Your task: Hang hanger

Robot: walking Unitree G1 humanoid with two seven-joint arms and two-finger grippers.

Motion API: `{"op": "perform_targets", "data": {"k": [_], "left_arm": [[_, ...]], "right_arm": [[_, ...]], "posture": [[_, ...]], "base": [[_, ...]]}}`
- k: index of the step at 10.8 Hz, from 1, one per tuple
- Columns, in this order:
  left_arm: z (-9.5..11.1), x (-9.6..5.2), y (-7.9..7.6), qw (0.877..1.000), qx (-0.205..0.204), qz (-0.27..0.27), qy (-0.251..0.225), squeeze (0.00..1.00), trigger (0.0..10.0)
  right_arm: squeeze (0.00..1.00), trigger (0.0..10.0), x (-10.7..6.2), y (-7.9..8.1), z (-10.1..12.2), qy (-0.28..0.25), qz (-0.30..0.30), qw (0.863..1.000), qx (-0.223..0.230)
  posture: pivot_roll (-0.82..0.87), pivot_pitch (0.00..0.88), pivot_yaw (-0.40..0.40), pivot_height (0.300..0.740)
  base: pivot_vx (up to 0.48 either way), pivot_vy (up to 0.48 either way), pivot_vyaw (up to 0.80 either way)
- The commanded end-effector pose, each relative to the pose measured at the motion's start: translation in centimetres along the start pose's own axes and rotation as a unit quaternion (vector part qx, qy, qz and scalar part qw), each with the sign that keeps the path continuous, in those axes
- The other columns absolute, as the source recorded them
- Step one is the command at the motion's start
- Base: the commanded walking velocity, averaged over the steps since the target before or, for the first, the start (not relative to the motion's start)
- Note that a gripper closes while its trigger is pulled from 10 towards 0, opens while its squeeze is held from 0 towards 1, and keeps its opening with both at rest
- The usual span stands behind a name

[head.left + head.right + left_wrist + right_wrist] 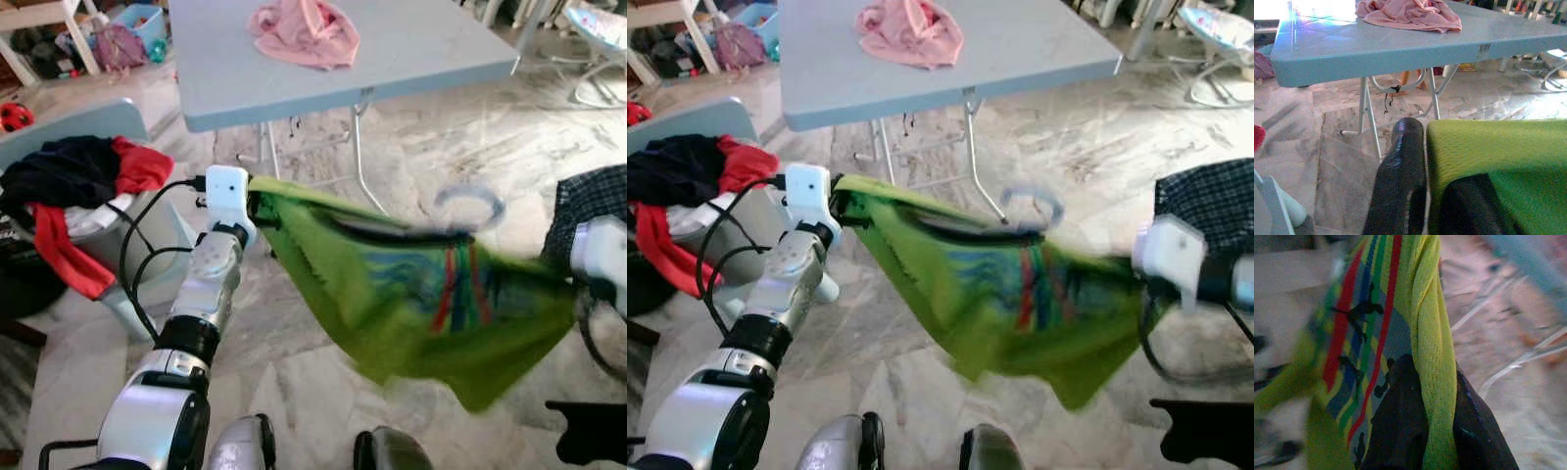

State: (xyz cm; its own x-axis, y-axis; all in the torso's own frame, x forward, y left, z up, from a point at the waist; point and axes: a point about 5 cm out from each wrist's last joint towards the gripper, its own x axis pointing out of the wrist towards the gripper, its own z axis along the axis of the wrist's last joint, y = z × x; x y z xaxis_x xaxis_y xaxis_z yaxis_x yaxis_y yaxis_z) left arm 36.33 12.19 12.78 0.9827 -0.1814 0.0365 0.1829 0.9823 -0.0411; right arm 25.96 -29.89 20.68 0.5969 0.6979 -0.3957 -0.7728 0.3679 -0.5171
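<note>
A green shirt (pixel 411 304) with red and blue stripes on its chest hangs stretched between my two grippers above the marble floor. Inside it sits a hanger: a dark bar (pixel 392 233) at the neckline and a pale, blurred hook (pixel 470 201) standing up from it. My left gripper (pixel 257 204) is shut on the shirt's left shoulder; in the left wrist view its fingers (pixel 1400 176) pinch the green cloth (pixel 1498 156). My right gripper (pixel 1144 279) is shut on the other side, with a plain green fold squeezed between its fingers (pixel 1400 426).
A grey-blue folding table (pixel 411 59) stands ahead with a pink garment (pixel 304 31) on it; its metal legs (pixel 358 147) are just behind the shirt. A basket piled with black and red clothes (pixel 78 186) is at my left. Checked cloth (pixel 593 201) lies at the right.
</note>
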Motion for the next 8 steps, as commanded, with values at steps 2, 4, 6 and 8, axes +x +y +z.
{"op": "perform_targets", "data": {"k": [2, 4, 6, 8], "left_arm": [[0.1, -0.7, 1.6, 1.000, -0.011, 0.009, -0.019, 1.00, 10.0], [1.8, -0.4, 0.9, 0.996, -0.037, -0.023, -0.071, 1.00, 10.0], [3.6, -0.7, 0.2, 0.989, -0.047, -0.057, -0.131, 1.00, 10.0], [1.7, -1.3, -0.3, 0.993, -0.027, -0.060, -0.096, 1.00, 10.0]], "right_arm": [[0.00, 10.0, -0.5, -0.5, -0.3, 0.005, -0.047, 0.999, -0.003], [0.00, 10.0, 0.0, -0.2, -1.7, 0.056, -0.063, 0.996, -0.017], [0.00, 10.0, 0.6, -0.5, -2.7, 0.091, -0.083, 0.991, -0.046], [0.00, 10.0, 1.4, -1.6, -1.9, 0.056, -0.134, 0.988, -0.052]], "posture": [[-0.13, 0.151, 0.019, 0.740], [-0.13, 0.151, 0.018, 0.740], [-0.13, 0.153, 0.016, 0.740], [-0.13, 0.154, 0.016, 0.740]], "base": [[0.000, 0.000, 0.00], [0.000, 0.000, 0.00], [0.000, 0.000, 0.00], [0.000, 0.000, 0.00]]}}
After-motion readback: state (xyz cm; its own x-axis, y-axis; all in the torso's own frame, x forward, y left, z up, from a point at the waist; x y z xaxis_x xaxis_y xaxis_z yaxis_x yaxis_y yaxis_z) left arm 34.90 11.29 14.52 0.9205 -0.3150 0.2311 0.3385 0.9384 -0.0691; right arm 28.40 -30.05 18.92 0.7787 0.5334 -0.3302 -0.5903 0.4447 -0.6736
